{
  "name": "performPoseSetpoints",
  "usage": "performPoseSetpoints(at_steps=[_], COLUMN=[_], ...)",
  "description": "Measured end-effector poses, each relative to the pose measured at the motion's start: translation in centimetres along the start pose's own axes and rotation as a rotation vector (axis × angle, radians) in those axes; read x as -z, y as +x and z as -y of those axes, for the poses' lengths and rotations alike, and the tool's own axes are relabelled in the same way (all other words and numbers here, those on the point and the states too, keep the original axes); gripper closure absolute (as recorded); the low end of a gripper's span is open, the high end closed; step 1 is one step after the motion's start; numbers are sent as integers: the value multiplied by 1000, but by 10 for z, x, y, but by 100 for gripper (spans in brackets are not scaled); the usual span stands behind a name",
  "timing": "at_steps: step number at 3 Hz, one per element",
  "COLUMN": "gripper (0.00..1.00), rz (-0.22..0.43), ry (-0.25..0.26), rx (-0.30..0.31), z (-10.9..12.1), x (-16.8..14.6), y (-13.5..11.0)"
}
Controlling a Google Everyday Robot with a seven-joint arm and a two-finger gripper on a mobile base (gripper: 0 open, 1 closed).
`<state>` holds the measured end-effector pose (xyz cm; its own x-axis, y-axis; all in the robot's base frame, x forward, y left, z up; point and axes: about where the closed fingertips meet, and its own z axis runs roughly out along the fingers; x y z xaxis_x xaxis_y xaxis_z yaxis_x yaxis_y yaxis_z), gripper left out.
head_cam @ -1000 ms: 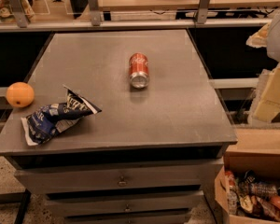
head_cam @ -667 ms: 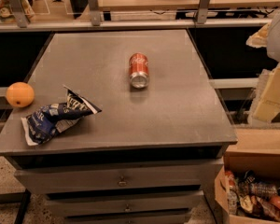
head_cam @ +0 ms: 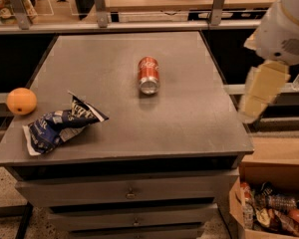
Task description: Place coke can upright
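Note:
The coke can [head_cam: 148, 75] is red with white lettering and lies on its side near the middle of the grey table top [head_cam: 189, 118], one silver end facing the camera. My gripper [head_cam: 260, 92] is the cream-coloured part hanging below the white arm at the right edge of the view. It is beyond the table's right side, well to the right of the can, and holds nothing that I can see.
A blue-and-white chip bag [head_cam: 60, 123] lies at the table's front left, with an orange fruit [head_cam: 21, 101] left of it at the edge. A cardboard box [head_cam: 271, 210] of items stands on the floor at the lower right. Shelving runs behind the table.
The arm with the gripper has shifted a little to the left, closer to the table's right edge. The can, bag and orange have not moved.

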<state>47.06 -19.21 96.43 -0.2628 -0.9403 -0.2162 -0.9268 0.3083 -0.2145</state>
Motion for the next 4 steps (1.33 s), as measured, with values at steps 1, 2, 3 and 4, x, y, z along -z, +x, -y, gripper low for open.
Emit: performPoseSetpoints(at_steps=[1,2,3,4], gripper=[0,0,0,0], rz=[-11,-19,1,2], ry=[-7,9,3,3], rx=[-80,-172,-230,-230], z=[25,44,54,54], x=[-36,-66,-79,-79], y=[-37,-76,-114,-114])
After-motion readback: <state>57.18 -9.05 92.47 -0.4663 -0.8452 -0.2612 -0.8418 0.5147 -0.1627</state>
